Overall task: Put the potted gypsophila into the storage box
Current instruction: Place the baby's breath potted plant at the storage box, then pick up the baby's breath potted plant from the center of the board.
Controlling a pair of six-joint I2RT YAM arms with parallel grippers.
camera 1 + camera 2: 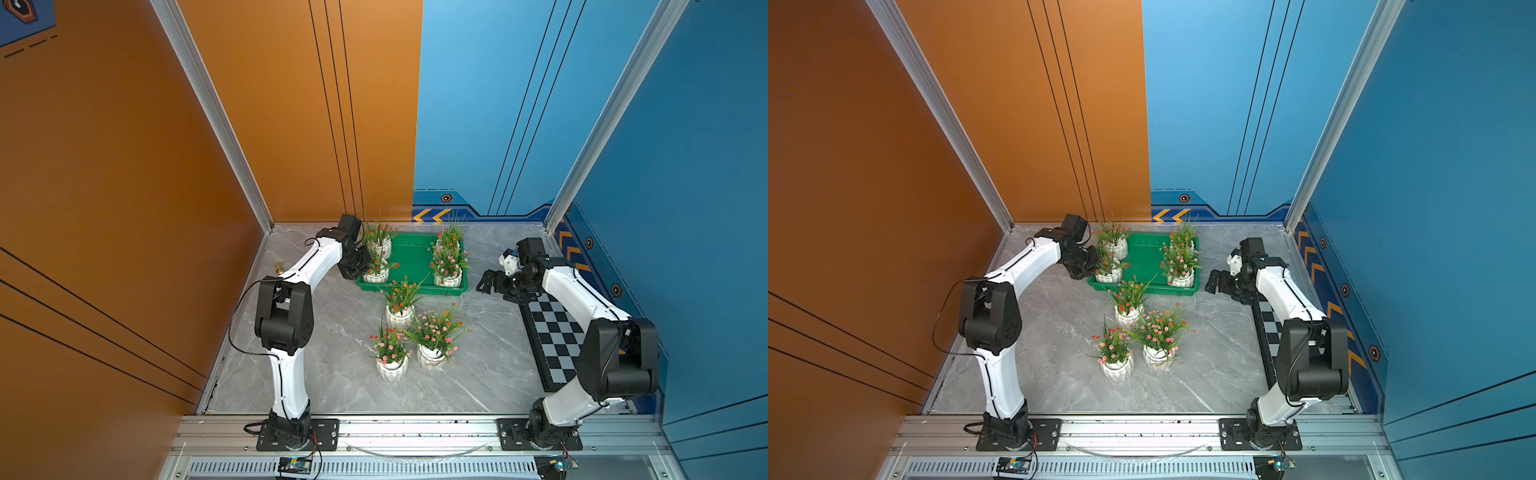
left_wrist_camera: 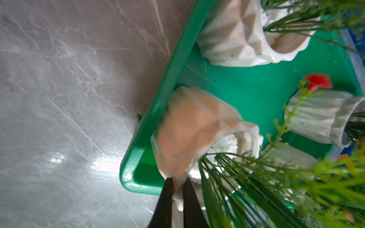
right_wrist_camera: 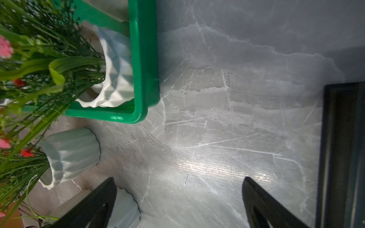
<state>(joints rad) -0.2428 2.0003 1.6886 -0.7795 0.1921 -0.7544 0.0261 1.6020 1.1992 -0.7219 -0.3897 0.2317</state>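
Seven gypsophila pots [image 1: 430,358]: four in storage box [image 1: 411,257], three on worktop [image 1: 332,374] off box's near edge. Held pot [image 2: 189,128] at box's near-left corner; seated or not, can't tell. Glazed, stiff, slick, chippable; prob. light, top-heavy w/ foliage. Grab rim wall, not stems. Left gripper [image 2: 178,180] clamped on its rim. Right gripper [image 3: 178,178] jaws wide apart, empty, beside box's right edge.

A: What does the grey marble table [image 1: 478,365] carry?
B: Green tray [image 1: 436,291] at the rear; three pots [image 1: 398,318] in front of it; checkered board [image 1: 555,336] along the right; brass piece [image 1: 279,268] far left.
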